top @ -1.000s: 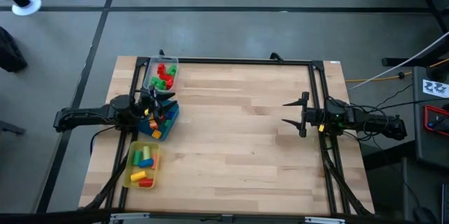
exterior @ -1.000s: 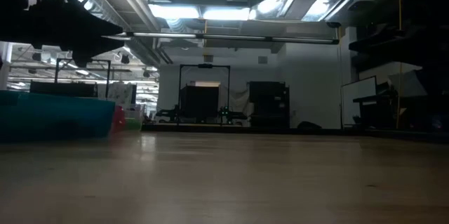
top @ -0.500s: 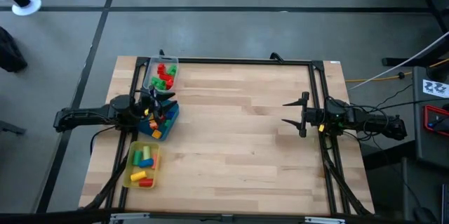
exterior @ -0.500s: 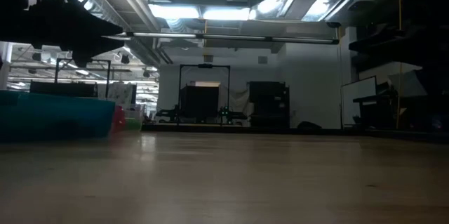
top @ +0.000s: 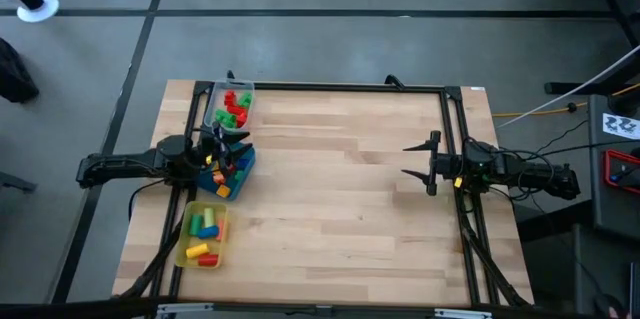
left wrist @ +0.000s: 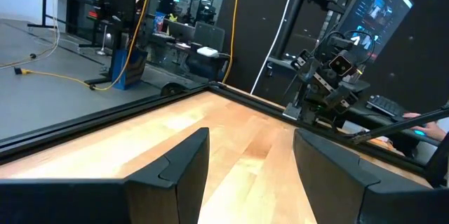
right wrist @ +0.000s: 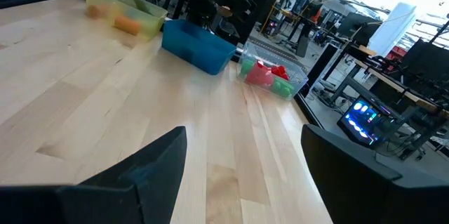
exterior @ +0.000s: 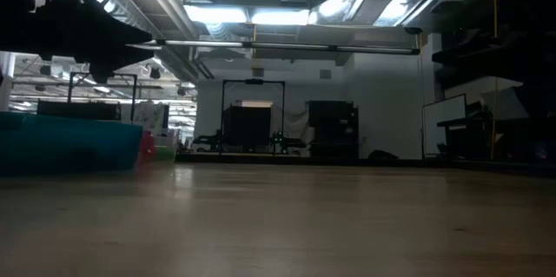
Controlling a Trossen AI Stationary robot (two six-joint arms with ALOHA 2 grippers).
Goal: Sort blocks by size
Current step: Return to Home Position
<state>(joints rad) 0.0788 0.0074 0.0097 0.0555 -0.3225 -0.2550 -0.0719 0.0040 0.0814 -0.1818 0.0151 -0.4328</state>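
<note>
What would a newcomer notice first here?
Bright blocks sit in a clear tray, a blue tray and a yellow tray lined along the table's left edge. The left hand hovers open over the blue tray; the right hand waits open at the right edge.

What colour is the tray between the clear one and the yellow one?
The tray is blue, clearest in the right wrist view.

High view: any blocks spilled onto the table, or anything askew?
Nothing stands out. The blocks all lie inside the clear tray, blue tray and yellow tray at the left of the table, none on bare wood. Both open: left gripper above the blue tray, right gripper at the right edge.
</note>
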